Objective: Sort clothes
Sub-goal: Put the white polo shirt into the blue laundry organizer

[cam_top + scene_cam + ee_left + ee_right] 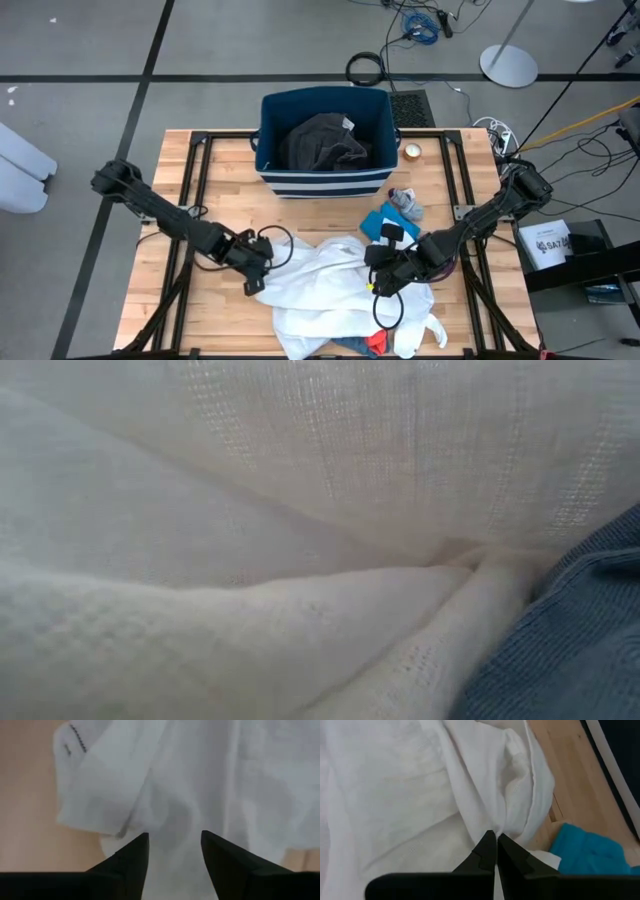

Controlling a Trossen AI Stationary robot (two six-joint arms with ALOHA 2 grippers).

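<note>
Now right end effector [496, 839] pinched on white garment [420, 795]; left end effector [175, 840] open over its edge.

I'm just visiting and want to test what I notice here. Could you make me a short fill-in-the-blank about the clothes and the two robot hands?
1. The dark grey garment lies inside the navy ____.
2. The right gripper is pinched shut on the ____ garment.
3. The left gripper has its fingers ____ over that garment.
4. The small teal piece lies on the wooden ____.

Missing words: bin; white; open; table
</note>
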